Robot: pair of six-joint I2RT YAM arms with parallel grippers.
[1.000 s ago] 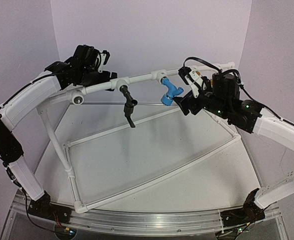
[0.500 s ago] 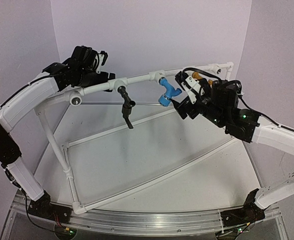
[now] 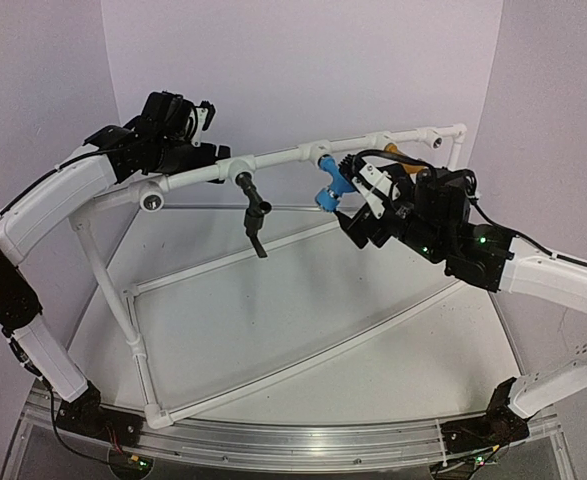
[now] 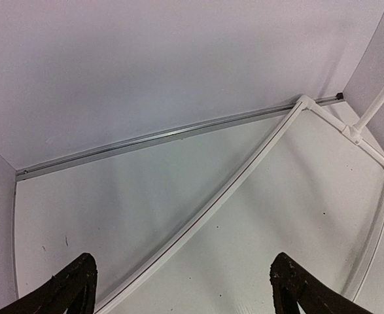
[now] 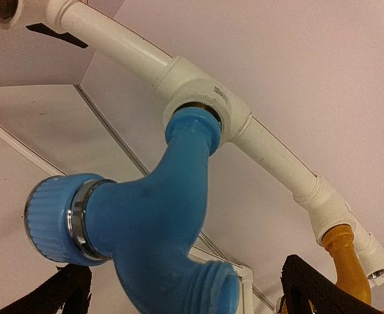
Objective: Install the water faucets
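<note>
Right wrist view: the right gripper [image 5: 190,286] is released. Its two black fingers [image 5: 67,291] stand apart at the bottom corners, and the bright blue plastic faucet [image 5: 159,216] sits between and just above them, not visibly touched. The faucet's ribbed knob with its silver ring points left and its threaded spout faces the camera. Its neck sits in the white tee socket [image 5: 201,88] of the white pipe frame [image 5: 120,46].

A dark line shows at the socket's lip, so I judge the thread may not be fully home. To seat it well:
- Grip the stout body, not the knob, which could spin freely.
- Keep the wrist's axis in line with the socket.
- Turn in short strokes, letting go and re-gripping between them.

Farther along the rail the mustard-yellow plastic faucet [image 5: 344,252] hangs from the next fitting, close to the right finger, so the swing must clear it.

In the top external view the black plastic faucet [image 3: 254,212] hangs from a socket left of the blue one. Farthest off, the left gripper [image 4: 185,288] is up by the rail's left end. Its own view shows its fingers spread on nothing, with only the white table [image 4: 146,196] below. The frame is likely unbraced, so twist gently.
</note>
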